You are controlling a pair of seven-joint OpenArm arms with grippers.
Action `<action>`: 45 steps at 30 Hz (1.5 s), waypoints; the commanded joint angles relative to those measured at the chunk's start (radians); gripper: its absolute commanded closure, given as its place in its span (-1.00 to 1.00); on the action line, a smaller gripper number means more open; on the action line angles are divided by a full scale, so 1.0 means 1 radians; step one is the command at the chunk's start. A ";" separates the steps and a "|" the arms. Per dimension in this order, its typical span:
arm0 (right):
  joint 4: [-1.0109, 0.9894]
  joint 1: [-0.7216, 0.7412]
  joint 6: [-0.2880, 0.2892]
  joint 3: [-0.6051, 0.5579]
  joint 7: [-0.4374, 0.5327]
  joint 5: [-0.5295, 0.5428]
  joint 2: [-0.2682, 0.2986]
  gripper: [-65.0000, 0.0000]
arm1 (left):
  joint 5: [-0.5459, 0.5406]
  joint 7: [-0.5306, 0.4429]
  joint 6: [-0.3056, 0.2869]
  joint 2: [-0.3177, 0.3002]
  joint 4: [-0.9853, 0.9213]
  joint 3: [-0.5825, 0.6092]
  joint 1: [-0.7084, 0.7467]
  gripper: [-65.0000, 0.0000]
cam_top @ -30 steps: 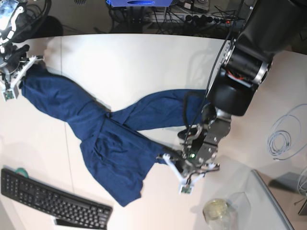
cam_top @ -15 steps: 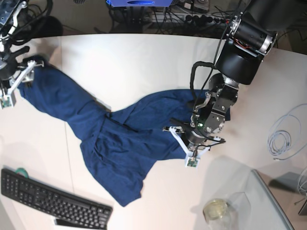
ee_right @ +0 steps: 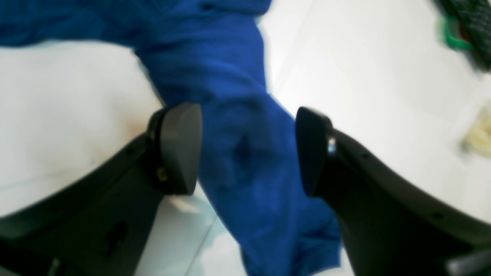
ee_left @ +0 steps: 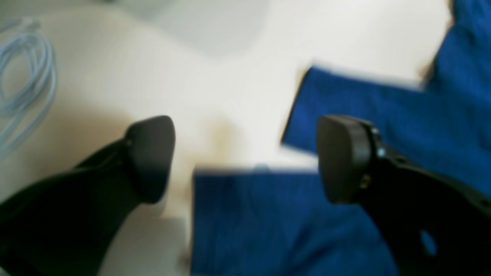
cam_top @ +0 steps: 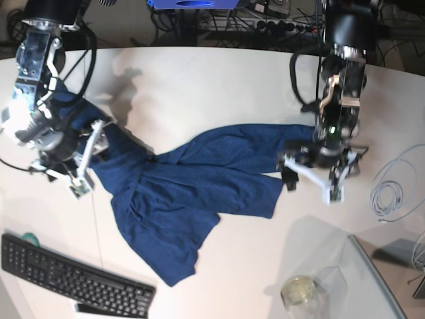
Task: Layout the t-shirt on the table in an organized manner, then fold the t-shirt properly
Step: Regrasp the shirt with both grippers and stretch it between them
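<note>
The t-shirt (cam_top: 179, 193) lay crumpled across the middle of the table (cam_top: 199, 86), a dark navy sprawl running from near the left edge toward the right side, with one long lobe hanging down toward the near edge beside the keyboard (cam_top: 73, 279).

The left gripper (ee_left: 245, 157) hung over the shirt's right end with its jaws wide apart and nothing between the pads. In the left wrist view, the fingers (ee_left: 151, 153) stood on either side of a gap: the one on the view's left was over bare white table, the one on the view's right over blue cloth. A straight cloth edge ran across just below the gap, and a second fold of the t-shirt (ee_left: 364, 115) lay beyond it. The picture was blurred, so whether either pad touched the fabric could not be told. A coil of pale cable (ee_left: 23, 76) lay off toward the table's right edge.

The right gripper (ee_right: 247, 149) was over the shirt's left end, near the table's left edge. Its jaws also stood apart, and the t-shirt (ee_right: 238, 153) ran lengthwise through the gap between them, filling it right up to both pads. The cloth looked slack, not pinched.

A clear jar (cam_top: 302, 292) stood near the table's near-right corner.
</note>
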 commanded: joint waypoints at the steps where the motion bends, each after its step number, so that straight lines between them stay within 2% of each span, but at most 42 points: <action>1: -0.013 0.034 0.000 -0.005 0.018 0.004 0.020 -0.12 | 0.001 -0.026 -0.004 -0.003 0.052 0.000 0.012 -0.76; 5: -0.140 0.080 0.000 -0.061 0.021 0.004 0.043 -0.11 | 0.001 -0.027 -0.004 -0.012 0.089 0.055 0.093 -0.67; 10: -0.244 0.108 0.000 -0.058 0.058 0.004 0.043 -0.11 | 0.003 -0.029 -0.004 -0.004 -0.048 0.115 0.065 -0.37; 14: -0.318 0.121 0.000 -0.066 0.064 0.004 0.054 -0.09 | 0.003 -0.029 -0.003 -0.004 -0.171 0.173 0.032 -0.23; 15: -0.333 0.123 0.000 -0.066 0.066 0.004 0.054 0.00 | 0.003 -0.029 -0.003 -0.004 -0.189 0.178 0.024 -0.21; 16: -0.342 0.123 0.000 -0.066 0.072 0.004 0.055 0.18 | 0.003 -0.029 -0.003 -0.004 -0.206 0.181 0.018 -0.18; 19: -0.344 0.123 0.000 -0.058 0.073 0.004 0.057 1.00 | 0.003 -0.029 -0.003 -0.009 -0.255 0.178 0.013 -0.07; 22: -0.273 0.101 0.000 -0.057 0.069 0.004 0.088 0.93 | 0.003 -0.029 -0.003 -0.014 -0.281 0.174 0.012 0.10; 25: -0.148 0.057 0.000 -0.057 0.052 0.004 0.092 1.00 | 0.069 -0.029 -0.003 -0.015 -0.286 0.174 0.016 0.29; 29: 0.027 0.037 0.000 -0.057 -0.065 0.004 0.094 0.99 | 0.181 -0.029 -0.003 -0.006 -0.286 0.174 0.024 0.55; 32: 0.118 0.049 0.000 -0.057 -0.137 0.004 0.094 0.99 | 0.199 -0.029 -0.003 -0.006 -0.289 0.174 0.019 0.70; 35: 0.147 0.100 0.000 -0.057 -0.203 0.004 0.102 1.00 | 0.209 -0.029 -0.003 -0.012 -0.318 0.173 0.013 0.78; 39: 0.142 0.150 0.000 -0.057 -0.249 0.004 0.160 1.00 | 0.209 -0.029 -0.003 -0.026 -0.333 0.173 0.016 0.84; 42: 0.148 0.134 0.000 -0.055 -0.301 0.004 0.204 1.00 | 0.204 -0.029 -0.003 -0.035 -0.332 0.173 0.024 0.86; 45: 0.150 0.040 0.000 -0.015 -0.318 0.010 0.204 1.00 | 0.201 -0.029 -0.003 -0.050 -0.329 0.173 0.025 0.86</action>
